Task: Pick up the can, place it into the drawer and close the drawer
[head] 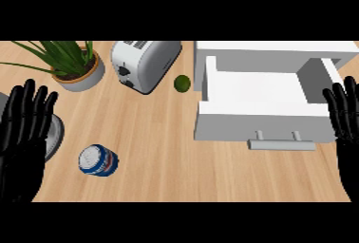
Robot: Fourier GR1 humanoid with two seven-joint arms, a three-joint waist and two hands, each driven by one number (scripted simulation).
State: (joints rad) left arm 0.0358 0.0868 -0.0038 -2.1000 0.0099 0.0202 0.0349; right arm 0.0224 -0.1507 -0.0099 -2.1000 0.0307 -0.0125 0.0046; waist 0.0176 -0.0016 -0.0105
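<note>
A blue and white can [98,160] lies on the wooden counter at the lower left, its silver end facing up. To its right stands a white drawer [263,124], pulled open, with a grey handle [282,144] on its front and nothing showing inside. My left hand [24,137] rests open at the left edge, fingers straight up, just left of the can and apart from it. At the right edge my right hand [345,118] is open too, fingers up, beside the drawer's right wall.
A silver toaster [144,61] stands at the back, with a potted plant [73,64] to its left. A small green lime [182,83] lies between toaster and drawer. A grey round object [53,137] is partly hidden behind my left hand.
</note>
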